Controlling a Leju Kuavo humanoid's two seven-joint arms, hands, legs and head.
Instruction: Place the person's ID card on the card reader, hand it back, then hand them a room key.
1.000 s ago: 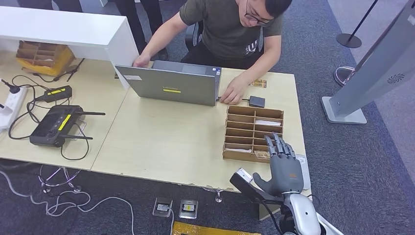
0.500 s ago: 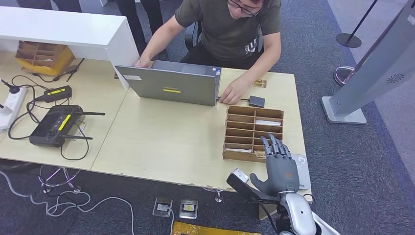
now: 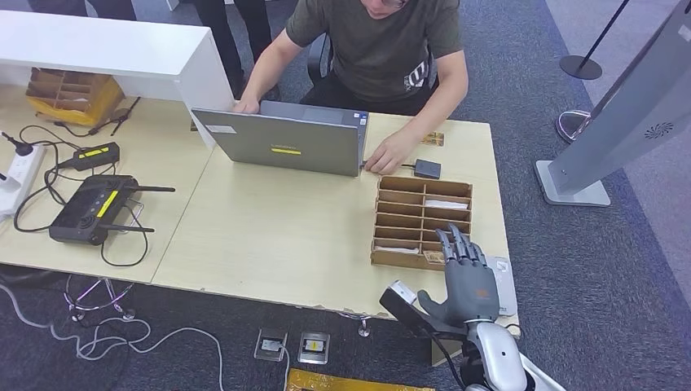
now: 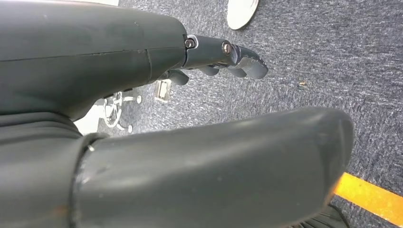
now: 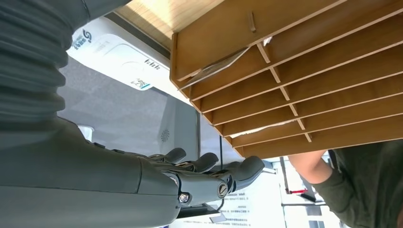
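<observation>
One hand over the table: right hand [image 3: 469, 279], fingers spread and straight, holding nothing, above the near right corner of the wooden rack [image 3: 421, 221]. Its fingertips overlap the rack's nearest row in head view, contact unclear. Its palm hides part of a white card reader [image 3: 505, 281] lying just right of the rack at the table [image 3: 285, 236] edge; the right wrist view shows the reader's white top [image 5: 121, 61] with small print, unreadable. Left hand [image 4: 199, 95] hangs over grey carpet, thumb apart from lightly curled fingers, nothing in it.

Rack slots: white cards in a near-left slot [image 3: 397, 249] and a far-right slot [image 3: 446, 204], something small in the nearest row by the fingertips, hard to make out. Other slots look bare, partly hidden by dividers.

ID card [image 3: 432, 139], small and tan, lies flat on the far table edge, just beside the person's hand [image 3: 387, 157], well apart from the robot's. Small black box [image 3: 427, 169] between that hand and the rack. Person [image 3: 375, 49] sits behind a grey laptop [image 3: 281, 142], head cut off by the frame. Left: black remote controller with cables.
</observation>
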